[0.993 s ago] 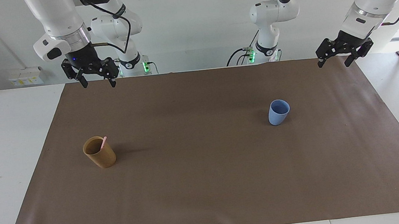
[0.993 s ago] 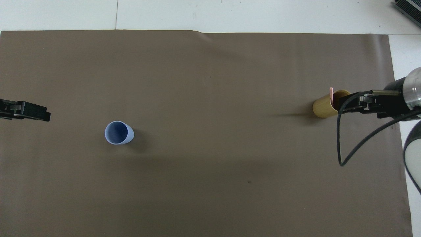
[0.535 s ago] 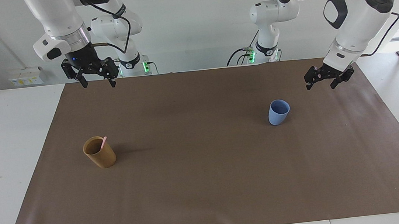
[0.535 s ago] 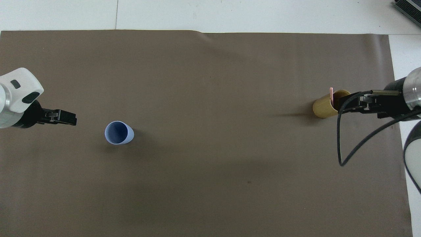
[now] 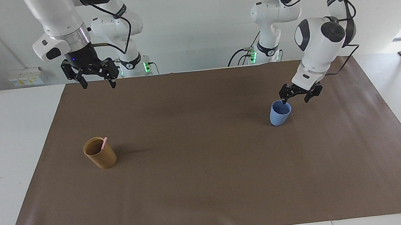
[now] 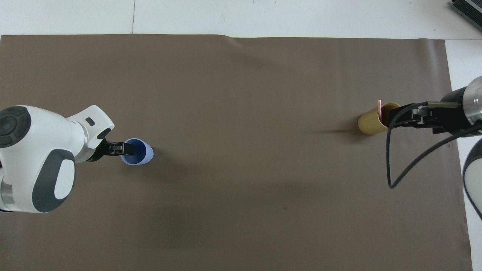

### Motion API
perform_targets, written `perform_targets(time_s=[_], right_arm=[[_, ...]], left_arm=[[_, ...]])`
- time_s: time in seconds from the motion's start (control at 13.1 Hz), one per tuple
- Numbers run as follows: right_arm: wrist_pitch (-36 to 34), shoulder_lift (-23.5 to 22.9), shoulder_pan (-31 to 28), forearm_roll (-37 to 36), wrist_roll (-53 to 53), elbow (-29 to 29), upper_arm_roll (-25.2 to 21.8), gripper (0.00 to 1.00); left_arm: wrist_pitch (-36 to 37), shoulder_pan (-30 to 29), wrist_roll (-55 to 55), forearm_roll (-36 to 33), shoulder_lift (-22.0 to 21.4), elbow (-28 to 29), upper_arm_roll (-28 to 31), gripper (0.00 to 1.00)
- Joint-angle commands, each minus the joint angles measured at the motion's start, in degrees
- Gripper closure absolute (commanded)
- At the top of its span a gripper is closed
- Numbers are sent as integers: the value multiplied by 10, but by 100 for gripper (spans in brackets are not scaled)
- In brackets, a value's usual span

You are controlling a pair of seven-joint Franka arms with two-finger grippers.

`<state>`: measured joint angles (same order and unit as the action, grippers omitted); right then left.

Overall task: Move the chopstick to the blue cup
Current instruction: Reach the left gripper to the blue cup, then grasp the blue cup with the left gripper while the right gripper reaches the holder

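left gripper (image 5: pixel 299 98): jaws wide, empty; at blue cup (image 5: pixel 280 113) rim
right gripper (image 5: pixel 96 78): jaws wide, empty; raised
chopstick (image 5: pixel 104 142): in tan cup (image 5: pixel 100 153)

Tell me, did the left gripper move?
Yes. The left gripper came in from the mat's edge to the blue cup rim.

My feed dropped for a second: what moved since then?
The left end effector, open and empty, swung in from the mat's edge and down to the blue cup rim. The right end effector, brown cup and chopstick stayed put.
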<state>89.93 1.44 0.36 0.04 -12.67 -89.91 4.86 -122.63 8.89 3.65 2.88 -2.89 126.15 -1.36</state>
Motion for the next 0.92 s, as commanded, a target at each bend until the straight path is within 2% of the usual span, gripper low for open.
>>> perform_targets(time_s=[0.0,0.15,0.31,0.38,0.46,0.84], right_arm=[[16,5,-9,9,-3,-7,3,0],[17,1,-9,3,-2,-7,4,0],[23,1,-9,1,-2,-7,4,0],[25,0,-8,0,-3,-7,3,0],[26,-2,-5,-1,-7,-6,3,0],[39,-21,-4,-15,-8,-3,3,0]], left_arm=[[-57,8,2,5,-10,47,8,0],[-79,19,1,6,19,48,8,0],[-83,29,0,6,19,59,8,0],[-82,29,0,5,19,59,8,63],[-81,29,-3,5,19,59,9,100],[-74,26,-10,5,36,16,10,100]])
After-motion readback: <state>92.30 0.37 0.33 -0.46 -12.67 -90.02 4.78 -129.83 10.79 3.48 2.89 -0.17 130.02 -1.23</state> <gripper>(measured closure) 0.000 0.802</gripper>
